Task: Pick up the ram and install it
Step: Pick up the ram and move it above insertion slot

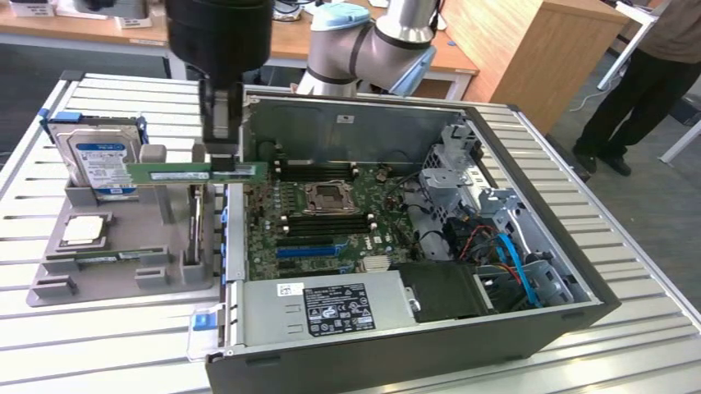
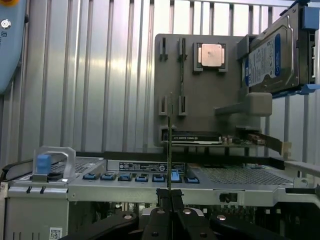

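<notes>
1. Clamped on the ram (image 1: 164, 172): gripper (image 1: 223, 158) closed down to the board's thickness and pinching its upper edge towards one end.
2. Held level and on edge in the air, above the line where the grey tray (image 1: 121, 283) meets the open computer case (image 1: 526, 271). Reaching mostly out over the tray side, touching nothing below.
3. Seen broadside from the exterior view, green face outward. Seen edge-on from the wrist view, as a thin line (image 2: 170, 145) running out from between the dark fingertips (image 2: 161, 215).
4. Cut off at the frame edge in the exterior view: upper gripper body and most of the arm (image 1: 373, 41). Plainly visible there: memory slots on the motherboard (image 1: 318, 205).
5. Below the held stick, upright in the tray: expansion card (image 1: 197, 234). Elsewhere on the tray: second ram stick (image 1: 93, 259) in its slot, processor (image 1: 85, 230), hard drive (image 1: 104, 156) standing at the far end.
6. Between stick and motherboard: case rim with a row of blue clips (image 2: 140, 177).
7. Further out: power supply (image 1: 328, 308), slatted table (image 1: 613, 246), a person (image 1: 646, 74) well apart at the exterior view's right.
</notes>
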Controlling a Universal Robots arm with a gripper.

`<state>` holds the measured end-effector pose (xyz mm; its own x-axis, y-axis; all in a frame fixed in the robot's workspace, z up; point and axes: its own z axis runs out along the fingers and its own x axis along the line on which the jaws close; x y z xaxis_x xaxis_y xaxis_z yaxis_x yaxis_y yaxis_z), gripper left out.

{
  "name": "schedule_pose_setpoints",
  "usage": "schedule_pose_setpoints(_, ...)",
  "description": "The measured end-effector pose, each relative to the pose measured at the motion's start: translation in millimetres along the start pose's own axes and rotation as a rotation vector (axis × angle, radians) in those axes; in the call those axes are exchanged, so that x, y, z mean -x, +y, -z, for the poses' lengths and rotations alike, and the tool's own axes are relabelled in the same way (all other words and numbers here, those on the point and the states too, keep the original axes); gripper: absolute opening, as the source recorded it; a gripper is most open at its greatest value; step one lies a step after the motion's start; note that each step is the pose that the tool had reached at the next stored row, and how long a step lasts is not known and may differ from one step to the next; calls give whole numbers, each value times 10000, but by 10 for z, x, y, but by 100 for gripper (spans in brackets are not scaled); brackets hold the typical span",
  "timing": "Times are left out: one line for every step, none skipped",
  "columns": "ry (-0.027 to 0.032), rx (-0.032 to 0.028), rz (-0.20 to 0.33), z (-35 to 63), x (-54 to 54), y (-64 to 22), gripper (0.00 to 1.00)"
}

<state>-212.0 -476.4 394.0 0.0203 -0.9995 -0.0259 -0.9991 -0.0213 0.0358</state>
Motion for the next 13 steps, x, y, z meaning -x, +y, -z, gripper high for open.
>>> schedule_pose_setpoints(0, 1, -1, 2, -1, -38, 12)
schedule_pose_setpoints(1, 1, -2, 3, -1, -78, 12)
schedule_pose_setpoints(1, 1, -1, 5, -2, -120, 12)
schedule_pose_setpoints(2, 2, 0, 7, -3, -160, 12)
schedule_pose_setpoints(0, 0, 0, 8, -4, -199, 12)
schedule_pose_setpoints(0, 0, -1, 9, -5, -237, 12)
schedule_pose_setpoints(0, 0, -2, 10, -5, -275, 12)
schedule_pose_setpoints(0, 1, -1, 12, -6, -314, 12)
schedule_pose_setpoints(0, 1, 1, 13, -7, -357, 12)
schedule_pose_setpoints(0, 1, 0, 15, -8, -395, 12)
schedule_pose_setpoints(1, 1, -1, 16, -9, -433, 12)
schedule_pose_setpoints(1, 1, -2, 18, -9, -470, 12)
schedule_pose_setpoints(2, 2, -1, 19, -10, -506, 12)
